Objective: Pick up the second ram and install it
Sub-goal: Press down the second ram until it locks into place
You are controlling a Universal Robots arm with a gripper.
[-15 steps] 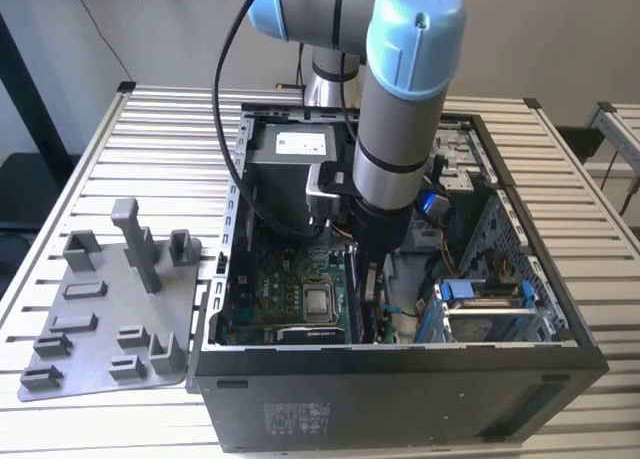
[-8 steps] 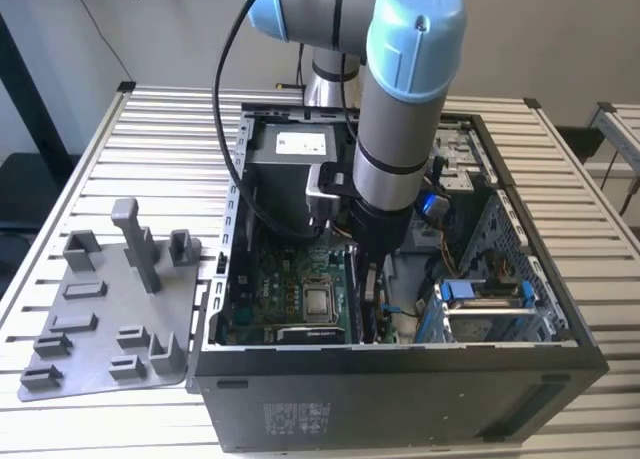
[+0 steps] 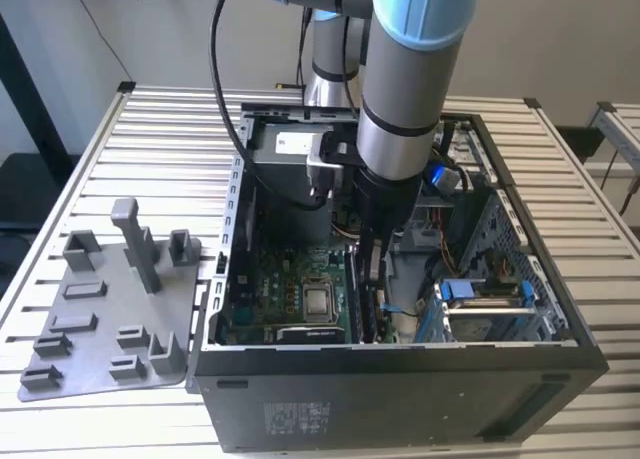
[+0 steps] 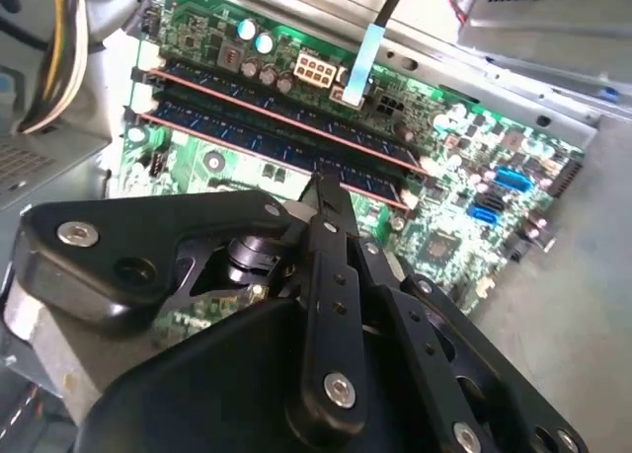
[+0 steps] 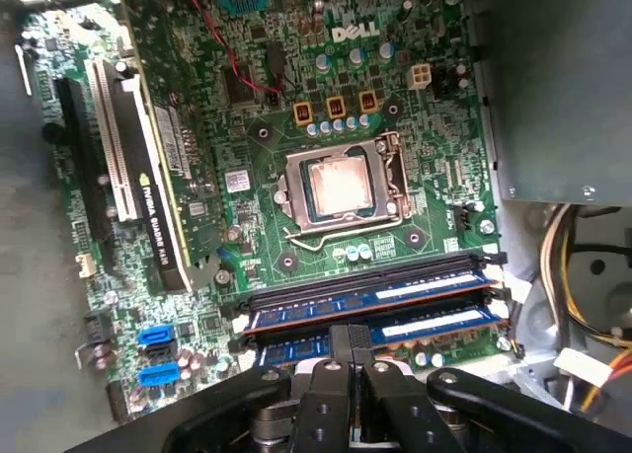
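Jaws [image 5: 349, 346] closed atop second ram [image 5: 425, 325] (blue stick, white label), seated in mobo [image 5: 296, 98] slot.

The pincer [image 3: 372, 279] hung inside the open computer case [image 3: 400, 379], which lay on the bench [image 3: 150, 129]. Directly under its tips, in both wrist views, two memory sticks [image 5: 370, 300] sat side by side in the motherboard [image 5: 296, 108]; the processor socket [image 5: 341, 188] lay just beyond them.

The arm [image 3: 405, 89] stood nearly upright, wrist pointing straight down, with the gripper [image 5: 351, 342] lowered and its jaws drawn close together.
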